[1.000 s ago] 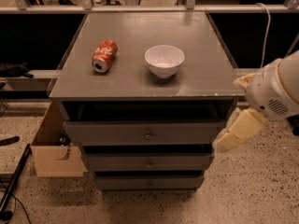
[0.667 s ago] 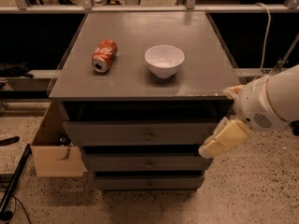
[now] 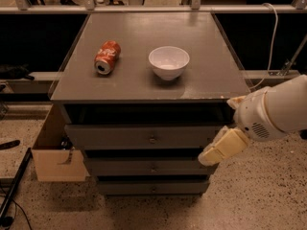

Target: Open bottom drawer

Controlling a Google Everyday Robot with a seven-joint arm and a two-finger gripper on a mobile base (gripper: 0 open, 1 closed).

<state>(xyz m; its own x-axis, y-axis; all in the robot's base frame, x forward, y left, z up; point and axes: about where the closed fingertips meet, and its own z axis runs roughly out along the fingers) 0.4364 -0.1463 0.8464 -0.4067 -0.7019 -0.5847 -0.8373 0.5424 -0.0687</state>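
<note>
The grey cabinet (image 3: 144, 80) has three drawers stacked in its front. The bottom drawer (image 3: 124, 187) is the lowest, narrow grey front, and it sits flush and closed near the floor. Above it are the middle drawer (image 3: 120, 167) and the uppermost drawer (image 3: 110, 137), each with a small round knob. My gripper (image 3: 211, 156) is cream-coloured and hangs from the white arm (image 3: 276, 111) at the cabinet's right front corner. It is mostly level with the uppermost drawer, to the right of the knobs, and it touches no knob.
A red soda can (image 3: 107, 57) lies on its side on the cabinet top, with a white bowl (image 3: 169, 62) to its right. An open cardboard box (image 3: 53, 157) stands on the speckled floor at the cabinet's left. Cables lie at the far left.
The arm and gripper have swung left and slightly down, from beside the cabinet's right edge to in front of its right front corner. The drawers, can and bowl have not moved.
</note>
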